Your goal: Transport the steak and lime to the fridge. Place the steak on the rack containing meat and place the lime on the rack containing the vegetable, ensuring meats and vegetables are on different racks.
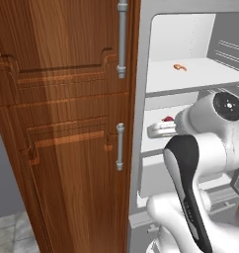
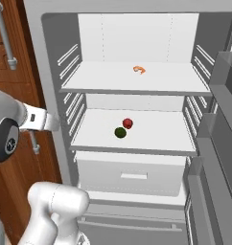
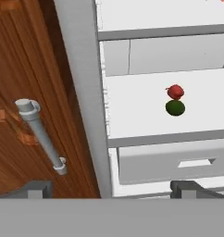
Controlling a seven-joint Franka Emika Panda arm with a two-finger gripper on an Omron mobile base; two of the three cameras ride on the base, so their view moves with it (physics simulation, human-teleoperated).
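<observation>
The fridge (image 2: 51,57) stands open, white inside. The lime (image 2: 120,132), a dark green ball, rests on the lower shelf (image 2: 156,136), touching or nearly touching the red vegetable (image 2: 128,123) behind it. Both also show in the hand view, the lime (image 3: 175,108) in front of the vegetable (image 3: 175,91). The small orange meat (image 2: 139,70) lies alone on the upper shelf (image 2: 98,76). My gripper (image 3: 114,190) is open and holds nothing, pulled back outside the fridge at the left, level with the lower shelf. The steak is out of view.
The brown wood-panelled door (image 1: 67,123) with grey bar handles (image 1: 120,146) stands close on the left. A white drawer (image 2: 132,174) sits under the lower shelf. Grey door bins (image 2: 218,139) line the right side. My own arm (image 1: 190,163) hides part of the lower shelf in the left base view.
</observation>
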